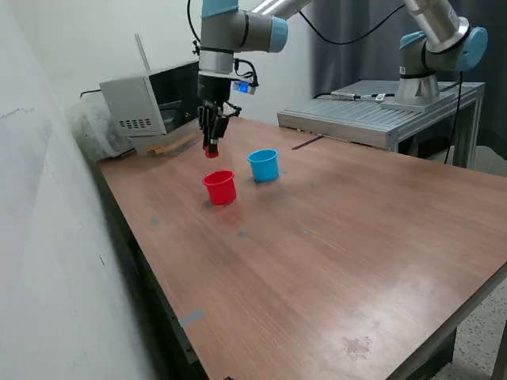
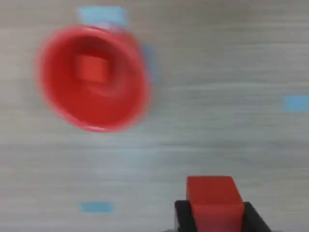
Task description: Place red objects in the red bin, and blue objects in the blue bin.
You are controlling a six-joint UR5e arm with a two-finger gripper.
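Observation:
My gripper (image 1: 211, 150) is shut on a small red cube (image 1: 211, 153) and holds it in the air above the table, high up beside the red cup (image 1: 220, 188). In the wrist view the held red cube (image 2: 214, 200) sits between the two dark fingers (image 2: 182, 216). The red cup (image 2: 92, 78) shows from above, blurred, with another red cube (image 2: 92, 69) lying inside it. The light-blue cup (image 1: 264, 165) stands upright on the exterior view's right of the red cup. No dark-blue cubes show on the table; the blue cup's inside is hidden.
A grey box-like device (image 1: 150, 99) stands at the table's back, on the exterior view's left. A metal platform (image 1: 372, 115) with a second arm's base (image 1: 417, 79) lies at the back right. Small blue tape marks (image 2: 295, 102) dot the wooden tabletop (image 1: 333, 253).

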